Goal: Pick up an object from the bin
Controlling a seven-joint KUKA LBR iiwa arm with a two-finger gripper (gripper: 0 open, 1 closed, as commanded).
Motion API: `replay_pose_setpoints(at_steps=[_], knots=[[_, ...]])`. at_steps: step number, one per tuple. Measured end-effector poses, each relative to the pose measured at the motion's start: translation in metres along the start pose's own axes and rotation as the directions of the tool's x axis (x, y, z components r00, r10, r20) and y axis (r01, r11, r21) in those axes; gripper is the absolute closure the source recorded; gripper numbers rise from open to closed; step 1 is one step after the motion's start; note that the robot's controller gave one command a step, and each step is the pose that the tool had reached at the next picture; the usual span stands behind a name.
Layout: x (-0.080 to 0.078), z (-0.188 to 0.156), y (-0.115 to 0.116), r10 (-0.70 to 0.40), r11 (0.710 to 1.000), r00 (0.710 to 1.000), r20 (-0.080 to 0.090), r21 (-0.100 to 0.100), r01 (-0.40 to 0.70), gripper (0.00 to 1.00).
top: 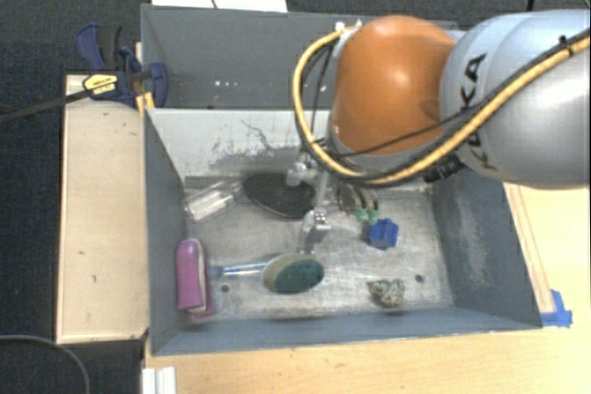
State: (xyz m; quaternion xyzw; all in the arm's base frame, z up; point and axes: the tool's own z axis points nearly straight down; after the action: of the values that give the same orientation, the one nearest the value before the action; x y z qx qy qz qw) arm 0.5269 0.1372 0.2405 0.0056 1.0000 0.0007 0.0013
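arm (pixel 517 97): my grey arm comes in from the right, high over the bin's right half, and bends down toward its middle.
bin (pixel 231 60): grey metal with sloping walls and a scuffed flat floor; the things lie loose on that floor, most of them apart from one another.
cover (pixel 392 83): the orange dome on my wrist, hanging over the back of the floor and hiding what lies under it.
cable (pixel 305 88): yellow and black, looped round the cover's left side and running on along the arm.
disc (pixel 272 193): dark, flat and oval, at the back middle of the floor; its right end is close by my jaws, and I cannot tell whether it touches them.
bottle (pixel 190 274): pink, lying lengthwise along the left wall, near the front corner.
brush (pixel 294 275): a dark green oval head with a thin blue handle pointing left, at the front middle of the floor; it is the thing nearest under my jaws, just in front of their tip.
clear piece (pixel 208 200): see-through plastic, back left, between the left wall and the disc.
block (pixel 382 234): blue and small, to the right of my jaws and apart from them.
lump (pixel 388 292): speckled grey-green, near the front wall, in front of the block.
green bit (pixel 369 216): tiny, just behind the block.
jaws: down low over the floor's middle, between disc and brush, with the block off to the right; whether they are apart or together I cannot tell.
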Motion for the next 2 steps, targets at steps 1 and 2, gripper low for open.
replay_pose_setpoints(at_steps=[1,2], knots=[[0.0151,0.1658,-0.0329,-0.279,0.960,0.960,-0.005,0.000,0.279,0.00],[0.0127,0.1610,-0.0320,-0.273,0.962,0.962,0.003,0.000,0.273,1.00]])
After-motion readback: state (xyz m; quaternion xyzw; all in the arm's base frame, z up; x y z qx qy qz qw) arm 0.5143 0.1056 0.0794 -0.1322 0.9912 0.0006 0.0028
